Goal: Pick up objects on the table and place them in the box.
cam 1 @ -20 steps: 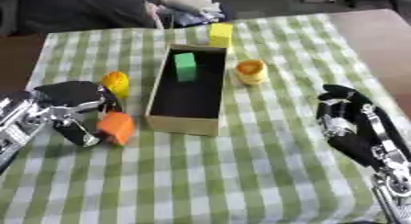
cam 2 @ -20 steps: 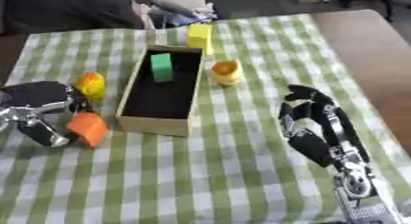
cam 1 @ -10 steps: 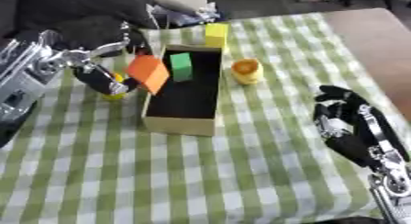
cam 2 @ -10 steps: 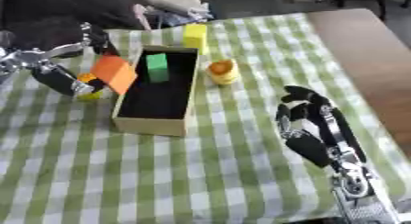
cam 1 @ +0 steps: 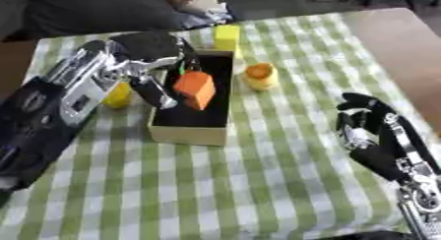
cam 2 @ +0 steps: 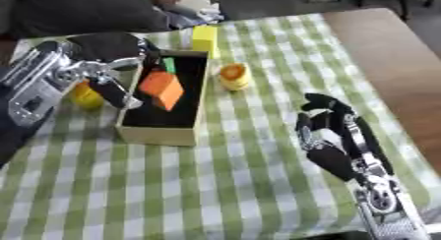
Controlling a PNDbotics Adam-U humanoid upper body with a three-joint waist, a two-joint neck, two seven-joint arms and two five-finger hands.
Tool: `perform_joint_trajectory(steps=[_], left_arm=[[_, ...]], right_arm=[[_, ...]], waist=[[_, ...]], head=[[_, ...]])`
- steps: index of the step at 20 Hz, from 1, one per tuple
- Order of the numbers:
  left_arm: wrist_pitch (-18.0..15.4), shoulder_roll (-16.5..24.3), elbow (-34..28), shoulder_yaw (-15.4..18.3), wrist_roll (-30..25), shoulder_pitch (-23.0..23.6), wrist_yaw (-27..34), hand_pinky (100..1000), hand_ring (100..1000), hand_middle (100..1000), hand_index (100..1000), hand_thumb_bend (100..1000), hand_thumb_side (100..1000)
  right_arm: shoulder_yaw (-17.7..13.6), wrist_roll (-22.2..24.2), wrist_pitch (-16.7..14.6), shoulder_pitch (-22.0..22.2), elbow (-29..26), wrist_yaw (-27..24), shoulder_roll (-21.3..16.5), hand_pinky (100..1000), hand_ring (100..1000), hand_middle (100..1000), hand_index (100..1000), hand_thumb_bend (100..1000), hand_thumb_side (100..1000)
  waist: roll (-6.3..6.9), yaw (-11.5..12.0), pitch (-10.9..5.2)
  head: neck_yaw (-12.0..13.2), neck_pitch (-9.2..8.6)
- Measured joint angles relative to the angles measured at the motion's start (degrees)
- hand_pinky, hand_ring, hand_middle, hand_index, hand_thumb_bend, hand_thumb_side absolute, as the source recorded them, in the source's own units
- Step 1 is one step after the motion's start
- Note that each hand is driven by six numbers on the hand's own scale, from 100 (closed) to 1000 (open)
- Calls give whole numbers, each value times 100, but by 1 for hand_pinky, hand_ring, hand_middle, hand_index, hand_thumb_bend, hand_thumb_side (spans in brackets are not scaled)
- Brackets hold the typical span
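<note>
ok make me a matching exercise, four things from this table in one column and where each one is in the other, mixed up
Things:
1. orange block
2. tall yellow block
3. small yellow cup with an orange rim
4. robot's right hand

Places:
A. on the green checked cloth, right of the cardboard box
B. at the lower right, holding nothing
C. over the box opening, at the left hand
D. on the cloth at the box's far end

Pairs: 1-C, 2-D, 3-A, 4-B
</note>
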Motion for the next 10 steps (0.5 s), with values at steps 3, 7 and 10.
perform_joint_trajectory(steps=[3, 7, 10], left_arm=[[-71, -145, 166, -59, -94, -19, -32, 747, 655, 624, 696, 351, 297], [-158, -206, 267, -115, -351, -19, 36, 762, 677, 664, 746, 412, 429], [-202, -206, 263, -114, -594, -19, 178, 774, 703, 704, 803, 465, 500]], right_arm=[[8, 18, 0, -2, 0, -1, 30, 601, 558, 673, 829, 100, 411], [8, 22, 2, -3, 0, -3, 32, 601, 558, 673, 829, 100, 411], [8, 25, 6, -10, 0, -3, 32, 601, 558, 673, 829, 100, 409]], waist=[[0, -13, 0], [0, -13, 0], [0, -4, 0]], head=[[1, -1], [1, -2], [0, -3]])
